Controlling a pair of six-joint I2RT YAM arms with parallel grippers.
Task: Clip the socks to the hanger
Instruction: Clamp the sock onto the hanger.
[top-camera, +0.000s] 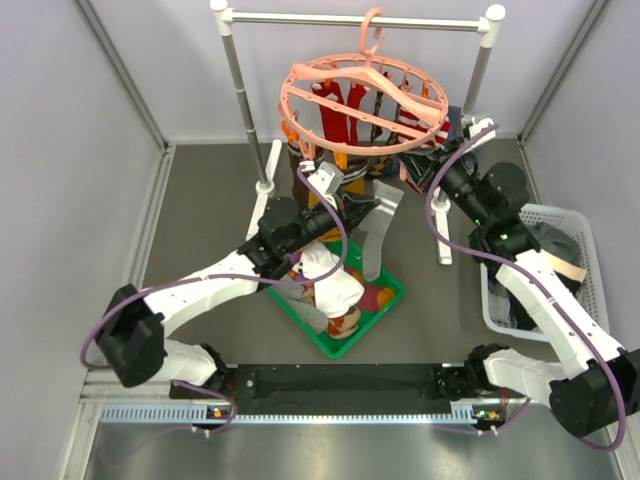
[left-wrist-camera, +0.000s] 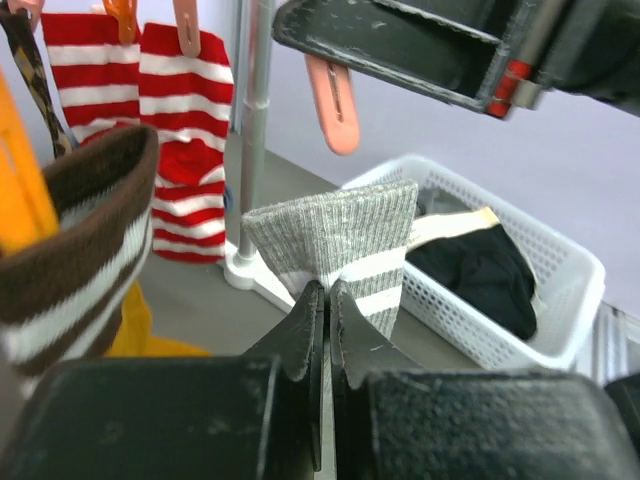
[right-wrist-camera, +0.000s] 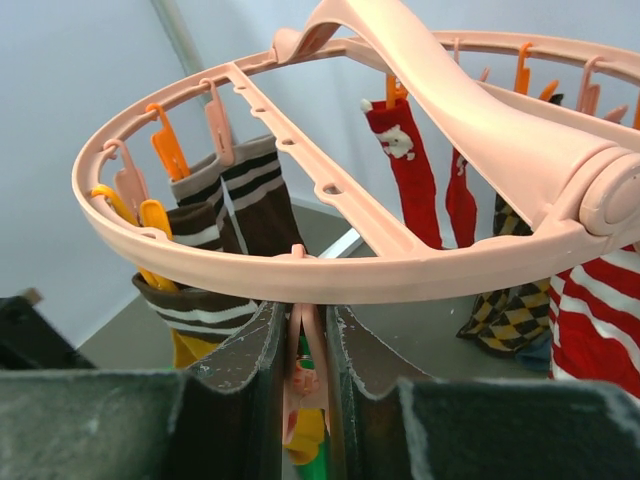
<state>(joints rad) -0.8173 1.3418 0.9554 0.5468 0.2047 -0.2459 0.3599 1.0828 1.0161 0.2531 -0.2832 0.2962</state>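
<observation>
1. The grey sock (left-wrist-camera: 335, 235) is being pinched near its cuff by the left gripper (left-wrist-camera: 325, 297), whose jaws are being pressed all but shut on the fabric. Only a narrow fold is being gripped, so the sock is at risk of being pulled free if it is dragged against anything.
2. A pink clip (right-wrist-camera: 298, 375) under the near rim of the hanger (right-wrist-camera: 200, 255) is being squeezed by the right gripper (right-wrist-camera: 305, 325), its jaws nearly closed around it. Whether the clip's mouth is being opened wide enough cannot be told; if not, the cuff may be pushed aside rather than caught.
3. The hanger is being carried only by its hook on the rail (top-camera: 360, 18), so it may be swung or tilted by either arm, and the clip may be lost from the jaws.
4. The brown striped sock (right-wrist-camera: 215, 215) is hanging just beside the clip and could be snagged or knocked loose.
</observation>
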